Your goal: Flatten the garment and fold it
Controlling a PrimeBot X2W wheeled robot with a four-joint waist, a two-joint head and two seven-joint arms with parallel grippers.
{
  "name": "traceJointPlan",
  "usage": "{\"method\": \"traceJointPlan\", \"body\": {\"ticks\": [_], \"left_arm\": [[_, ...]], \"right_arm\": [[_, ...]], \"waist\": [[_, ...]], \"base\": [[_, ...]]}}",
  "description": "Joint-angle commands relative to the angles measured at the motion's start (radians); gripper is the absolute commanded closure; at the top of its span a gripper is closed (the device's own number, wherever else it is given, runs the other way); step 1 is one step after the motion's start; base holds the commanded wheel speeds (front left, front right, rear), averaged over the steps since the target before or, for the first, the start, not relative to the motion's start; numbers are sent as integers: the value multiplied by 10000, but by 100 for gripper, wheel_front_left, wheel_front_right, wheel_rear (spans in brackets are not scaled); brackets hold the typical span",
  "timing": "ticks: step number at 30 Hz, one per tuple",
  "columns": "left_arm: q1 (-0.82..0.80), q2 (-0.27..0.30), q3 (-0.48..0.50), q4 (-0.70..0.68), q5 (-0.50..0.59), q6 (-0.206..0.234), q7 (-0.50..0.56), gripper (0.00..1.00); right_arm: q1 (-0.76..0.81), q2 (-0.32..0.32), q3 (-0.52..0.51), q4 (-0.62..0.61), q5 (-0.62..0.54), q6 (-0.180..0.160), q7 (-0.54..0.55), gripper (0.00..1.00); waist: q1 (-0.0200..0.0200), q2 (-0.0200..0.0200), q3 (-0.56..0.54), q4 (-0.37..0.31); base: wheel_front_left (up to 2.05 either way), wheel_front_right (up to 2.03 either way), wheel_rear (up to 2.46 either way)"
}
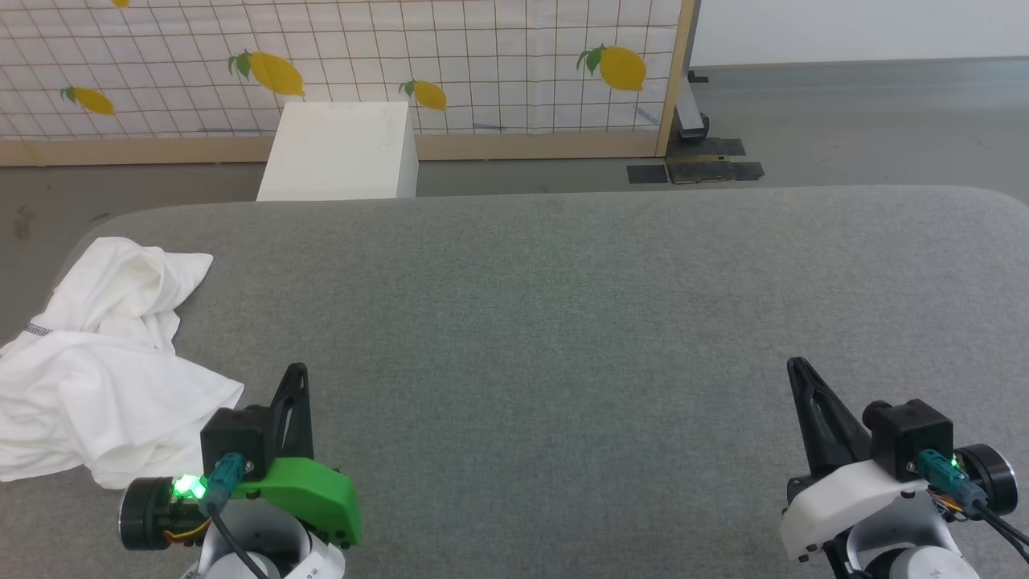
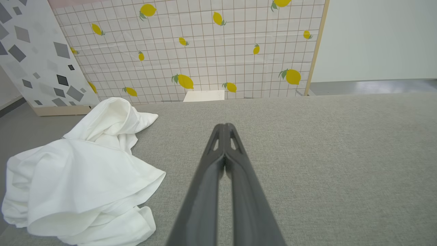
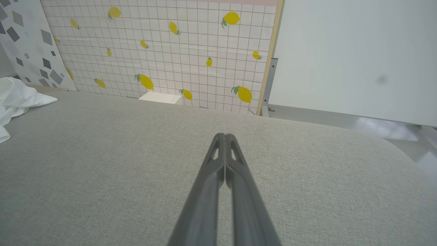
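One grey padded table [image 1: 563, 322], wide. Crumpled garment [image 1: 104, 370] heaped at its left edge. Just beside heap, left gripper [image 1: 297, 374], fingers pressed together, empty; right gripper [image 1: 797, 368] well apart at right, likewise closed, empty. Likely first step: spread left fingers, pinch loose outer hem, not bunched core, drag slowly toward centre before flattening.

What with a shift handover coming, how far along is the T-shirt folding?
Done: nothing yet. The white T-shirt lies crumpled at the left edge of the grey padded surface. In hand: nothing; the left gripper and right gripper have their jaws shut and empty, apart from the cloth. Left: grasp it, spread it flat, then fold.
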Motion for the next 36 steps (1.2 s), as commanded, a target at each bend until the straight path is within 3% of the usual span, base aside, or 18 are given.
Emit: {"method": "traceJointPlan", "body": {"ticks": [1,9,10,36], "left_arm": [[102,-47,43,-24,128,-9,14,100],[102,-47,43,-24,128,-9,14,100],[-1,2,-7,2,-9,0,-1,0],[-23,17,-285,393,-446,159,-493,0]], "right_arm": [[-188,24,18,18,-64,-15,1,100],[-188,24,18,18,-64,-15,1,100],[5,-2,-2,1,5,0,-1,0],[88,2,-103,513,537,-3,-496,0]], "waist": [[0,98,0,0],[0,98,0,0],[0,0,0,0],[0,18,-36,176]], "base": [[0,0,0],[0,0,0],[0,0,0],[0,0,0]]}}
